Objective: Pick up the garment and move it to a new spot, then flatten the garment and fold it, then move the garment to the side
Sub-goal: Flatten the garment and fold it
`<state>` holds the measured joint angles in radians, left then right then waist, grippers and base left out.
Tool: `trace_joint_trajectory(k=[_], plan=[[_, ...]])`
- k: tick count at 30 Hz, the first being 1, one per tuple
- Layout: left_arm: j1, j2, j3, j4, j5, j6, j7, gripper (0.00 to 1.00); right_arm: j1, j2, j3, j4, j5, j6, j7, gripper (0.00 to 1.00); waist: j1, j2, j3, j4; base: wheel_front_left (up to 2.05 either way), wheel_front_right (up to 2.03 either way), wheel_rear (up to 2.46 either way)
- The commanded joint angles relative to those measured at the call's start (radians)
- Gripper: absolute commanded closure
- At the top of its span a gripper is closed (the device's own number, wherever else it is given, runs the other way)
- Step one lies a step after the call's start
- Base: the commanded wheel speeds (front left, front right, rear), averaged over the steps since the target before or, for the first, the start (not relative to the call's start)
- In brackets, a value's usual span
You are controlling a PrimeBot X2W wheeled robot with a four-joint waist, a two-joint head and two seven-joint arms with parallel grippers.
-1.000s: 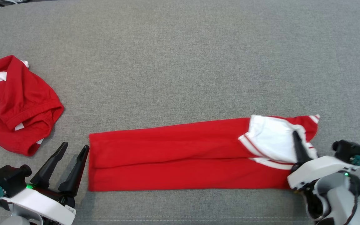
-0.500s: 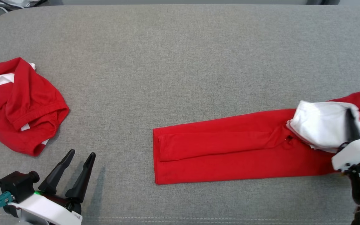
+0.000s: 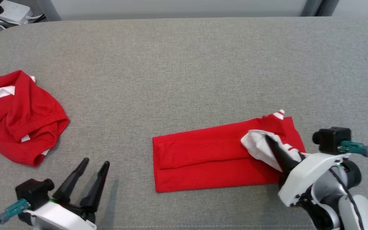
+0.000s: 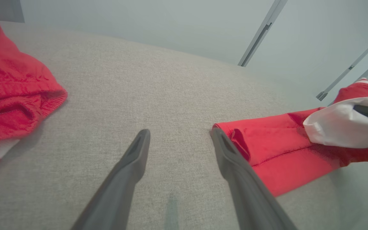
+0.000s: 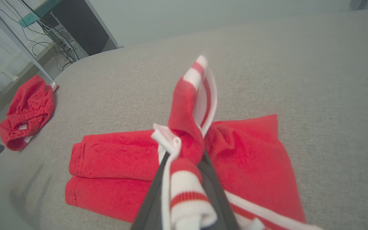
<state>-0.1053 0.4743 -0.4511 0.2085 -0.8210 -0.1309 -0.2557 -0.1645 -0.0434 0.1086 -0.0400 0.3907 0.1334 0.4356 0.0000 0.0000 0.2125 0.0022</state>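
The red garment (image 3: 209, 159) is laid out as a long folded strip on the grey cloth-covered table (image 3: 184, 70), with its long axis running left to right across the robot's front. Its right end, white fabric with a striped cuff (image 5: 184, 191), is pinched between the clenched fingers of the right gripper (image 3: 267, 139) and is raised off the strip, while the rest is left flat.

The left end is squared off and free. The left gripper (image 3: 96, 162) is held spread and empty. It is placed to the left of that free end and nearer the robot, near it but apart.

The coming fold is judged to turn on this axis: the held end would be carried leftward along the strip toward the free end, so the work falls to the right arm. A crumpled second red garment (image 3: 21, 118) is seen well apart at the far left.
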Motion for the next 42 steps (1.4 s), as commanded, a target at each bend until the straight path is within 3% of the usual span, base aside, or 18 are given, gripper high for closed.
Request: trace_joint_trajectory(k=[1, 6, 19, 26, 33, 34, 35, 36, 42], plan=[[-0.019, 0.016, 0.020, -0.013, 0.008, 0.000, -0.006, 0.00, -0.030, -0.007, 0.066, -0.019, 0.024, -0.003, 0.013, 1.00, 0.0000, 0.0000, -0.002, 0.017, 0.00, 0.00, 0.00], [-0.029, 0.007, -0.008, -0.009, 0.000, 0.000, -0.006, 0.00, -0.068, -0.007, 0.164, 0.044, 0.078, -0.003, -0.002, 1.00, 0.0000, 0.0000, 0.002, 0.054, 0.00, 0.00, 0.00], [-0.064, -0.008, -0.074, 0.017, -0.038, 0.000, -0.006, 0.00, -0.289, -0.007, 0.325, 0.353, 0.176, -0.003, -0.211, 1.00, 0.0000, 0.0000, 0.031, 0.217, 0.00, 0.00, 0.00], [-0.065, -0.012, -0.067, 0.019, -0.044, 0.000, -0.006, 0.00, -0.321, -0.007, 0.354, 0.417, 0.187, -0.003, -0.228, 1.00, 0.0000, 0.0000, 0.030, 0.221, 0.00, 0.00, 0.00], [-0.062, -0.010, -0.055, 0.004, -0.038, 0.000, -0.006, 0.00, -0.289, -0.007, 0.363, 0.393, 0.191, -0.003, -0.221, 1.00, 0.0000, 0.0000, 0.034, 0.181, 0.00, 0.00, 0.00], [-0.062, -0.008, -0.055, 0.003, -0.037, 0.000, -0.006, 0.00, -0.285, -0.007, 0.374, 0.387, 0.197, -0.003, -0.218, 0.91, 0.0000, 0.0000, 0.035, 0.175, 0.00, 0.00, 0.00], [-0.063, -0.008, -0.056, 0.002, -0.036, 0.000, -0.006, 0.00, -0.282, -0.007, 0.383, 0.381, 0.207, -0.003, -0.221, 0.21, 0.0000, 0.0000, 0.035, 0.172, 0.00, 0.00, 0.00], [-0.064, -0.008, -0.056, 0.002, -0.036, 0.000, -0.006, 0.00, -0.283, -0.007, 0.392, 0.376, 0.210, -0.003, -0.227, 0.00, 0.0000, 0.0000, 0.036, 0.168, 0.00, 0.00, 0.00], [-0.061, -0.005, -0.046, 0.002, -0.031, 0.000, -0.006, 0.00, -0.297, -0.007, 0.388, 0.330, 0.233, -0.003, -0.275, 0.00, 0.0000, 0.0000, 0.025, 0.144, 0.00, 0.00, 0.00]])
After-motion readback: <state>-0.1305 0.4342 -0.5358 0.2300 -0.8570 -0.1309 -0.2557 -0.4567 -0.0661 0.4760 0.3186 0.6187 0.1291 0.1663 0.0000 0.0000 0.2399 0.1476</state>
